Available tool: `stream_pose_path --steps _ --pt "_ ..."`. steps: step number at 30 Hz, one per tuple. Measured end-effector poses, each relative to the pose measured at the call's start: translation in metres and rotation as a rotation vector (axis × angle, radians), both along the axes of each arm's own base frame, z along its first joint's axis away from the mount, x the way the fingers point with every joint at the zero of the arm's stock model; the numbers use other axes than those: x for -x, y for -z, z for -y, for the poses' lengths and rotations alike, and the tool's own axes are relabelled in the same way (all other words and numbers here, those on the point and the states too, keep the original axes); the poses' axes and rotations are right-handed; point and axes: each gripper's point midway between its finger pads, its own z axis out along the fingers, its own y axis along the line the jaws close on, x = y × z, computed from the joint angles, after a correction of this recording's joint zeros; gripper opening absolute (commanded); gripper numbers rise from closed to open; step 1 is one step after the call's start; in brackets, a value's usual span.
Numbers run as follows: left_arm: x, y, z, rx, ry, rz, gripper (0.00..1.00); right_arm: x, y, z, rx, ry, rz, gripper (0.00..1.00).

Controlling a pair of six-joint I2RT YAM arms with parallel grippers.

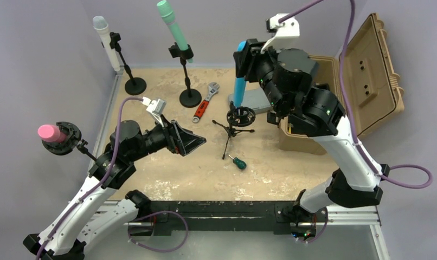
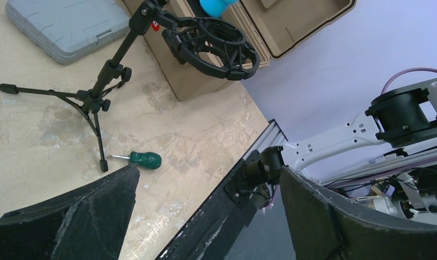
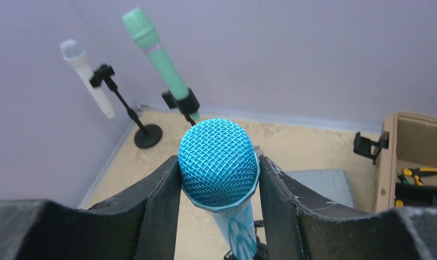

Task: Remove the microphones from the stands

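My right gripper (image 1: 242,54) is shut on the mesh head of the blue microphone (image 3: 219,162), one finger on each side, and holds it upright. The stand (image 1: 233,127) is a small black tripod with a ring mount (image 2: 212,46), standing mid-table. In the left wrist view the microphone's rounded lower end (image 2: 216,5) hangs just above the ring, apart from it. My left gripper (image 1: 197,145) hovers left of the tripod, open, with nothing between its fingers (image 2: 91,216).
A pink microphone (image 1: 52,132) sits in a mount at the left. White (image 1: 104,40) and green (image 1: 175,30) microphones stand on round-base stands at the back. A wrench (image 1: 206,100), a green screwdriver (image 1: 239,162), a grey case (image 2: 64,27) and an open tan case (image 1: 368,76) lie nearby.
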Motion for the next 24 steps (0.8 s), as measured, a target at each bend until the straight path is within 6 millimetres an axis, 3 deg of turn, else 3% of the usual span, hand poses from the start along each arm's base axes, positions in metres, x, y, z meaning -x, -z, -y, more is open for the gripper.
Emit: stream_pose_path --steps 5,8,11,14,19,24 --pt "0.0 -0.001 0.0 -0.005 -0.001 -0.001 0.98 0.007 -0.042 0.009 -0.093 -0.008 0.083 0.0" --pt "0.001 -0.004 -0.004 -0.025 -0.009 0.003 0.98 0.014 -0.05 0.006 -0.136 -0.061 0.101 0.0" --pt "0.001 -0.014 -0.01 -0.038 -0.035 0.025 0.97 0.021 -0.045 -0.008 -0.165 -0.143 0.087 0.0" --pt "0.002 -0.028 -0.021 -0.047 -0.078 0.062 0.95 0.025 -0.022 -0.035 -0.178 -0.248 0.038 0.0" --pt "0.003 -0.046 -0.037 -0.062 -0.145 0.1 0.88 0.033 0.048 -0.094 -0.179 -0.444 -0.126 0.0" --pt "-0.001 -0.036 -0.038 -0.104 -0.161 0.067 0.75 0.05 0.109 -0.132 -0.207 -0.594 -0.278 0.0"
